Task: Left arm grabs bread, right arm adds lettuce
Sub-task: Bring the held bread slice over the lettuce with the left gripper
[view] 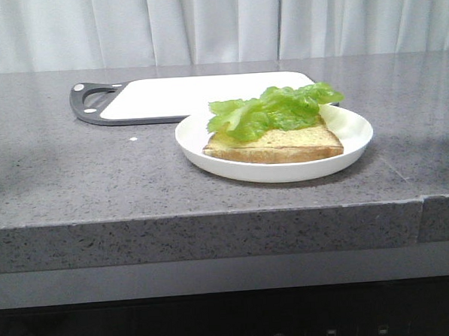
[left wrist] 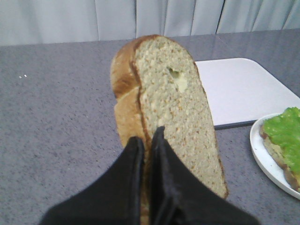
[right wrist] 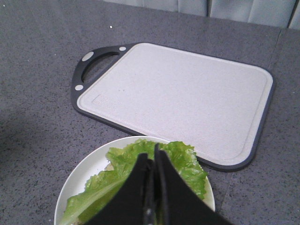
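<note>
My left gripper (left wrist: 147,136) is shut on the bread (left wrist: 173,103), a thick speckled slice with a golden crust and a small dent, held on edge above the grey counter. The lettuce (view: 274,109) lies on a thinner slice (view: 283,144) in the white plate (view: 285,168). My right gripper (right wrist: 151,154) is shut, its fingers together with nothing seen between them, above the lettuce (right wrist: 183,161) and the plate (right wrist: 89,171). The lettuce also shows in the left wrist view (left wrist: 283,131). Neither arm shows in the front view.
A white cutting board (view: 183,95) with a dark grey handle lies behind the plate; it also shows in the right wrist view (right wrist: 178,98) and the left wrist view (left wrist: 239,89). The grey stone counter (view: 74,176) ends at a front edge. White curtains hang behind.
</note>
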`<control>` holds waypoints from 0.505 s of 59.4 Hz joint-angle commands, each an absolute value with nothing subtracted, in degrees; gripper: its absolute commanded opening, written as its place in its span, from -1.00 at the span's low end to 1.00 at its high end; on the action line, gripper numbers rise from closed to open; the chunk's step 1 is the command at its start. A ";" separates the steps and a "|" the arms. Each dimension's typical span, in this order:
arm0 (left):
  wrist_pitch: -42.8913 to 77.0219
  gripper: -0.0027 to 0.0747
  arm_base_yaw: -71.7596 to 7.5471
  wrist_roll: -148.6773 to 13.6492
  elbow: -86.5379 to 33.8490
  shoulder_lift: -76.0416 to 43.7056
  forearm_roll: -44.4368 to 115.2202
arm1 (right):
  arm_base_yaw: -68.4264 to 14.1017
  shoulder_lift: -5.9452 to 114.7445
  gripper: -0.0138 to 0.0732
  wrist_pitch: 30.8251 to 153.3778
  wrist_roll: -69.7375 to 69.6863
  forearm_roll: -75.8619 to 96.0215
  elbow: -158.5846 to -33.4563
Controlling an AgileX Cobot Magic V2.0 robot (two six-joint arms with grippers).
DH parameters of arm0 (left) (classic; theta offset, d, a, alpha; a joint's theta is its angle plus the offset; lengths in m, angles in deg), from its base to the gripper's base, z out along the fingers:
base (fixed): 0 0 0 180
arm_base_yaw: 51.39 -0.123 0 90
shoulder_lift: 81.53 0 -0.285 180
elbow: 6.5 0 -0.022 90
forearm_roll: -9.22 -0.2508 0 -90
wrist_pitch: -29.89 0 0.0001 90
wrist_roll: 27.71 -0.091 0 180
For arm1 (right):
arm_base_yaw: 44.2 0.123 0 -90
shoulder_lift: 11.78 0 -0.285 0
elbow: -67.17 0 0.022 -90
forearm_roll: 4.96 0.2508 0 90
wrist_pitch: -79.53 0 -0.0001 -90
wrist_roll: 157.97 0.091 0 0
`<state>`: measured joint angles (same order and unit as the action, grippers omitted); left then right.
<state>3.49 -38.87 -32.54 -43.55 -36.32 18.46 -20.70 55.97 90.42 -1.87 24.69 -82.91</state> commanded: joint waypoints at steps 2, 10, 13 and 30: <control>4.34 -0.98 -39.00 -32.04 -39.67 -31.93 24.76 | -20.63 48.94 -0.82 86.34 -2.35 22.90 -81.76; -2.99 -0.98 -39.00 -39.68 -34.19 -22.50 39.87 | -20.63 40.50 -0.82 83.70 -2.35 16.85 -75.64; -5.21 -0.98 -39.00 -45.60 -32.37 -19.11 48.05 | -20.63 36.75 -0.82 82.03 -2.35 16.13 -73.15; -20.86 -0.98 -38.29 -68.81 -23.27 -0.15 85.96 | -20.63 21.29 -0.82 80.09 -2.35 16.02 -63.45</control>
